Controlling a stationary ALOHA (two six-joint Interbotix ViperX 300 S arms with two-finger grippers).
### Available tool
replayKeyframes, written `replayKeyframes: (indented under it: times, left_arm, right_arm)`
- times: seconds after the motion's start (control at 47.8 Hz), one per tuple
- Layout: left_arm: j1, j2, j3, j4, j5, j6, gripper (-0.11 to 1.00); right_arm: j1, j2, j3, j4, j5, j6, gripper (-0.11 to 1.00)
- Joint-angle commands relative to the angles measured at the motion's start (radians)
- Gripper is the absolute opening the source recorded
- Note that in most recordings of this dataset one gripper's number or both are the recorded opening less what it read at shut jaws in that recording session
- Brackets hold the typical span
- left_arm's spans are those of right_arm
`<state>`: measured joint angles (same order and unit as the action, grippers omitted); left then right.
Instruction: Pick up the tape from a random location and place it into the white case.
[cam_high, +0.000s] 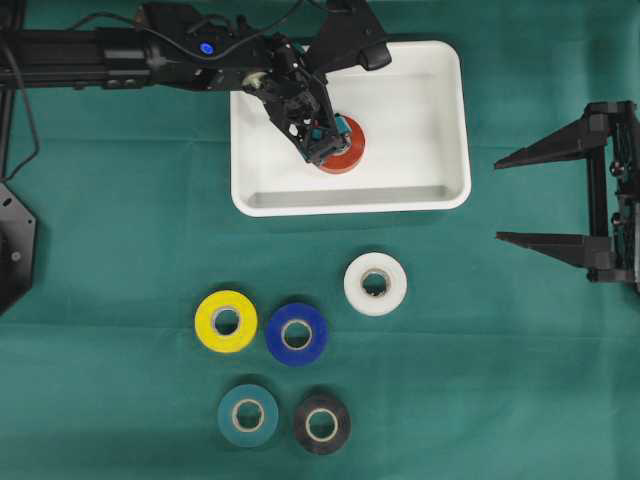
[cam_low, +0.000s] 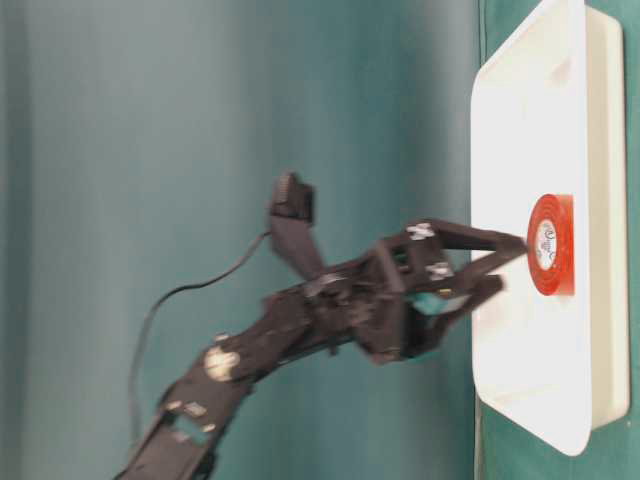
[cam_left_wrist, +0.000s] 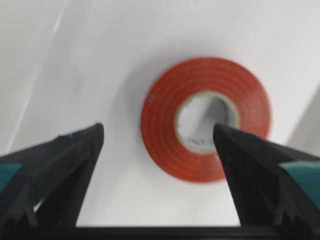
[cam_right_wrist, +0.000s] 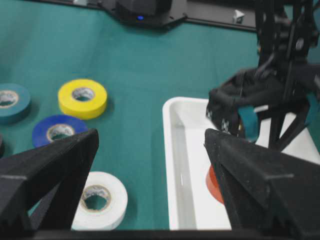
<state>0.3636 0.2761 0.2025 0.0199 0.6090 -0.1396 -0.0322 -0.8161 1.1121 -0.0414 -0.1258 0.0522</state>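
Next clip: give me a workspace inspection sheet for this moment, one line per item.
Surface: green cloth, flat.
Job's things: red tape lies flat inside the white case.
Clutter: five rolls on the cloth below the case: white tape, yellow tape, blue tape, teal tape, black tape.
Grippers: left gripper open over the red tape, fingers apart and not clamping it; right gripper open, at the right edge, holding nothing.
Cables: black cable runs along the left arm.
Surroundings: nothing seen.
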Motion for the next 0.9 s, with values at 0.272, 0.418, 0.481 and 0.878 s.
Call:
replayKeyframes:
  times: [0.272, 0.418, 0.481, 0.878]
  left_arm:
    - [-0.006, -0.178, -0.057, 0.003, 0.083, 0.002, 0.99]
    - [-0.008, -0.181, -0.048, 0.002, 0.086, 0.002, 0.99]
    - [-0.009, -0.184, -0.048, 0.002, 0.084, 0.002, 0.99]
    - [-0.155, -0.178, -0.049, 0.002, 0.084, -0.002, 0.99]
  right_arm:
    - [0.0, 0.003, -0.032, -0.002, -0.005, -0.002, 0.91]
    - [0.0, 0.003, -0.034, -0.002, -0.005, -0.002, 0.91]
    - [0.0, 0.002, -0.034, -0.002, -0.005, -0.002, 0.91]
    - [-0.002, 0.003, -0.034, -0.002, -0.005, 0.0, 0.91]
